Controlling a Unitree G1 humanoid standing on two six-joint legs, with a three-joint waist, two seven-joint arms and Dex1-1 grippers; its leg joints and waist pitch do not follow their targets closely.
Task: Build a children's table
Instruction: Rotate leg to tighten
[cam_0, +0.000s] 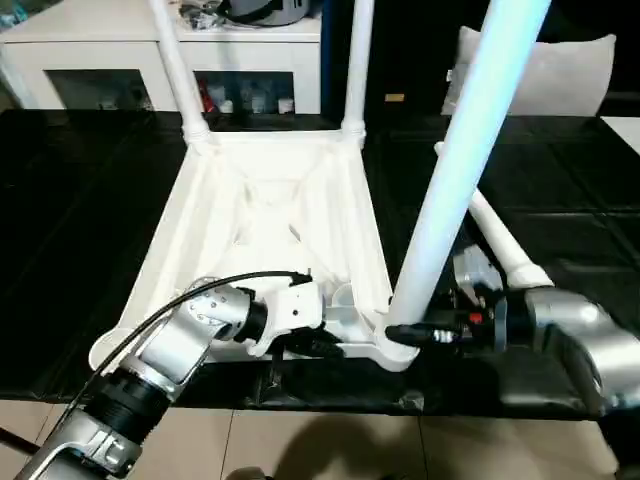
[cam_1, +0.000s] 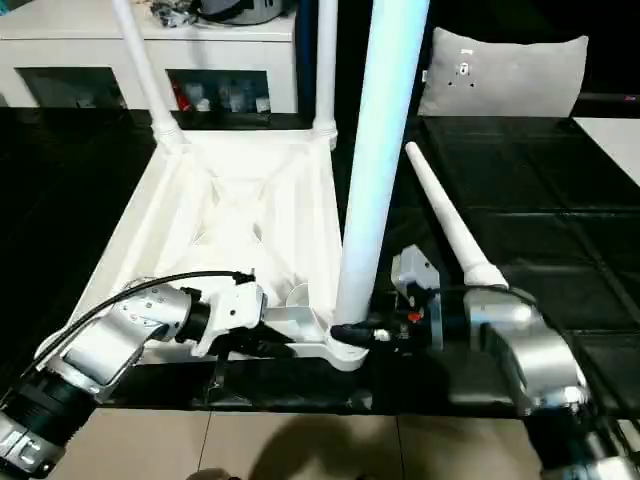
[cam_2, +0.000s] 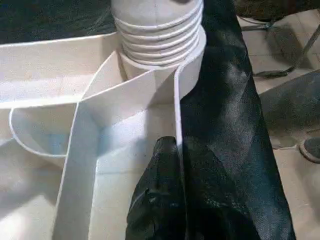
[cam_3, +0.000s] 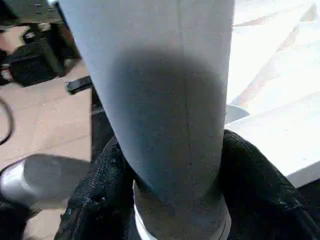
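The white plastic square table top (cam_0: 275, 230) lies upside down on the black glossy work surface (cam_0: 90, 220), its X-ribbed underside facing up, and serves here as the landmark. Two white tapered tubular legs stand upright in its far corner sockets: the far-left leg (cam_0: 178, 65) and the far-right leg (cam_0: 357, 65). A third white leg (cam_1: 382, 150) rises from the top's near-right corner socket (cam_1: 345, 352), tilted slightly away from vertical. The right gripper (cam_1: 365, 332) reaches in from the right of that corner and has its two black fingers (cam_3: 260, 185) closed around the base of this leg, one on each side, just above the socket. A fourth loose white leg (cam_1: 448, 222) lies flat on the black surface to the right of the top, running away from the robot. The left gripper (cam_0: 312, 345) sits at the top's near edge, between the two near corners, its black fingers (cam_2: 157, 200) pinched together on the thin white rim wall (cam_2: 177, 115) close to the threaded socket. Beyond the top's far edge stands a white cabinet with glass doors (cam_0: 150, 75).
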